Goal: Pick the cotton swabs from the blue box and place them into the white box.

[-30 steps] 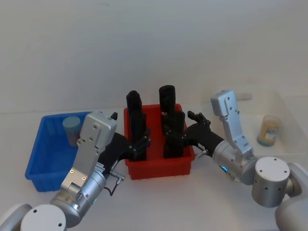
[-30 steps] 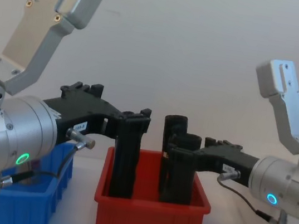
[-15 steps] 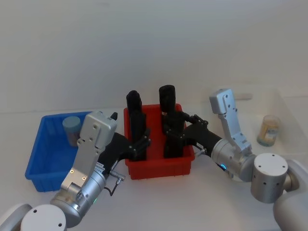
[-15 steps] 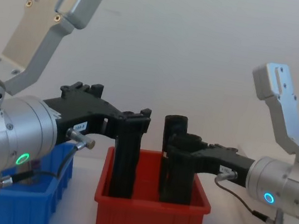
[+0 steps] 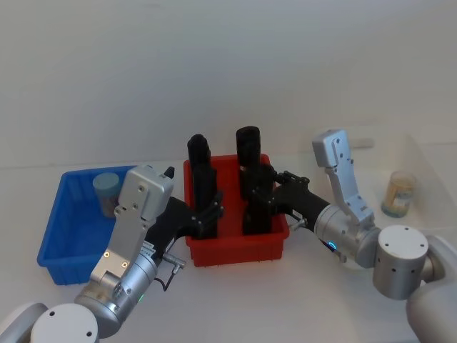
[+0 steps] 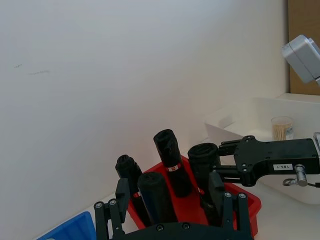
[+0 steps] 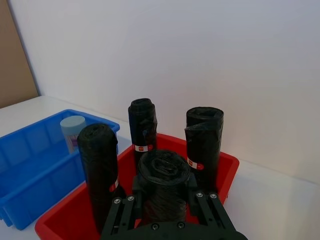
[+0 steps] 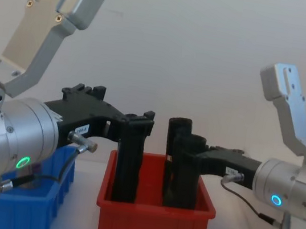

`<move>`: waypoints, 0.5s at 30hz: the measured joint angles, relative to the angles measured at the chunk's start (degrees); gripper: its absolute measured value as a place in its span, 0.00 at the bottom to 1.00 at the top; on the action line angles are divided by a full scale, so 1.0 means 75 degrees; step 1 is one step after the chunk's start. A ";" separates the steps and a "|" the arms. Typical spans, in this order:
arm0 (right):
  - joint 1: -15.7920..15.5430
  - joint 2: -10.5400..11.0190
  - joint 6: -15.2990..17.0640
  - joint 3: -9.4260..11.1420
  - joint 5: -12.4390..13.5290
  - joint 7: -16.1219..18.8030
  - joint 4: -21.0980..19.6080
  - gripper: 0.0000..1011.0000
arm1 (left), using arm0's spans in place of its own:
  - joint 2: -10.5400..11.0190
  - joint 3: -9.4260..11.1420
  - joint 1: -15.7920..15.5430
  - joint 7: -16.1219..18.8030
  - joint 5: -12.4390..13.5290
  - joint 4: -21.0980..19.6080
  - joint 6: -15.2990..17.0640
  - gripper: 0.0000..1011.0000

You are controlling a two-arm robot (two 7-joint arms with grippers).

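The right gripper was seen with its jaws set round the front right black roll in the red bin, the fingers standing on either side of it; whether the roll was actually pinched could not be told. The left gripper was held at the front left roll of the same bin, its fingers spread apart on both sides of that roll. Two more rolls stood upright at the back of the red bin.

Left of the red bin and just beside it lay the blue box, where one cotton swabs jar with a pale blue lid was left standing at the back. Right of the red bin, close beside it, the white box was found, with a second jar standing inside it.
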 joint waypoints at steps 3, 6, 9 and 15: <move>-0.0050 0.0022 -0.0002 0.0005 0.0011 -0.0022 -0.0121 0.48 | 0.0000 0.0000 0.0000 0.0000 0.0000 0.0000 0.0000 0.99; -0.0171 0.0070 -0.0001 0.0014 0.0030 -0.0078 -0.0409 0.46 | 0.0000 0.0000 0.0000 0.0000 0.0000 0.0000 0.0000 0.99; -0.0311 0.0126 0.0025 0.0023 0.0061 -0.0156 -0.0743 0.44 | 0.0000 0.0000 0.0000 0.0000 0.0000 0.0000 0.0000 0.99; -0.0668 0.0281 0.0133 0.0060 0.0137 -0.0385 -0.1634 0.41 | 0.0000 0.0000 0.0000 0.0000 0.0000 0.0000 0.0000 0.99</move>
